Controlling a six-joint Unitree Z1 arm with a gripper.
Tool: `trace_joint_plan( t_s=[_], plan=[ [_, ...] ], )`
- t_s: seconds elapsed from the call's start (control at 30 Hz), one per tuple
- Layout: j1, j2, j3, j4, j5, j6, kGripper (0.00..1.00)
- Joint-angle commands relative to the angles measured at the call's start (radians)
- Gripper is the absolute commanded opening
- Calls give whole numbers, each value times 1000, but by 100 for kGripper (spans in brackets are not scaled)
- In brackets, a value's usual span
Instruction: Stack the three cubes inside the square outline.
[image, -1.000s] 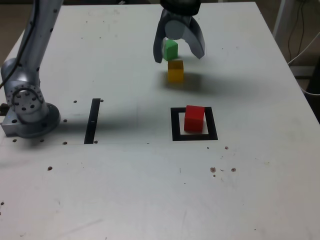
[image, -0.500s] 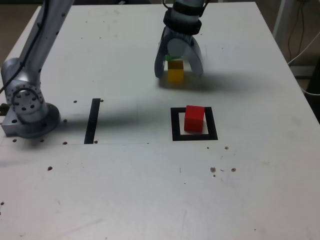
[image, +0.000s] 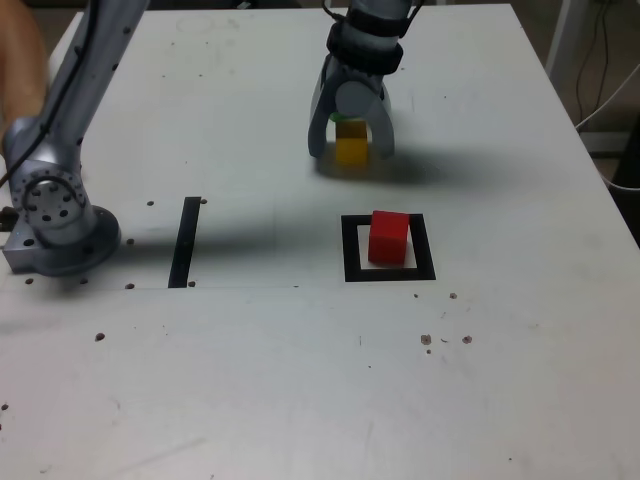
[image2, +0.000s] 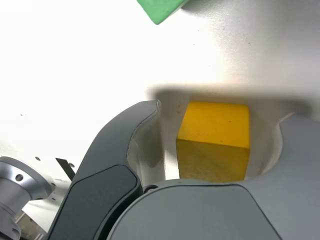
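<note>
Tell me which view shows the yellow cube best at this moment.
The wrist view: the yellow cube fills the middle of the picture, two faces plain, between the pincer jaws. In the exterior view the yellow cube is small but in plain sight between the pincer jaws.

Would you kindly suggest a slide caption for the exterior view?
The hand straddles the yellow cube while the red cube waits inside the square outline.

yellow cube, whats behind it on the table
The green cube sits on the table just beyond the yellow cube. In the exterior view the hand straddling the yellow cube covers nearly all of it; the wrist view shows only one corner.
</note>
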Motion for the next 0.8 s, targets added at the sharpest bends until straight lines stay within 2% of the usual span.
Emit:
trace_joint_plan(
  t_s=[0.0,0.57,0.77],
  plan=[
    [-2,-3,-1,-1,-2,1,35],
    [-3,-13,1,1,-3,4,35],
    [-31,-53,-2,23,-9,-4,35]
  ],
)
